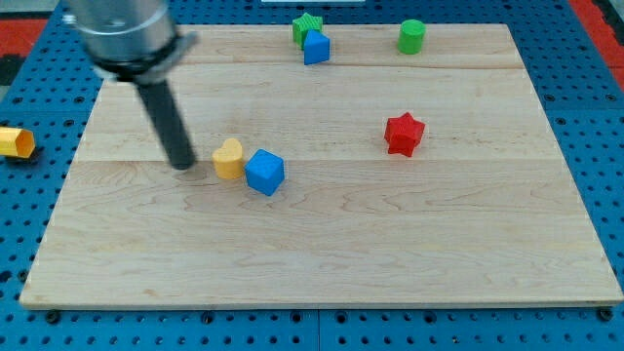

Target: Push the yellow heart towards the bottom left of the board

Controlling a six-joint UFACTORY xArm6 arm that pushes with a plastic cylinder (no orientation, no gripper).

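Observation:
The yellow heart (229,159) lies on the wooden board (322,253), left of the middle. A blue block (264,172) touches its right side. My tip (182,164) rests on the board just left of the yellow heart, a small gap apart. The dark rod rises from it toward the view's top left.
A green star (306,25) and a blue block (317,47) sit together at the top middle. A green cylinder (412,36) stands at the top right. A red star (404,134) lies right of the middle. A yellow block (16,142) lies off the board at the left.

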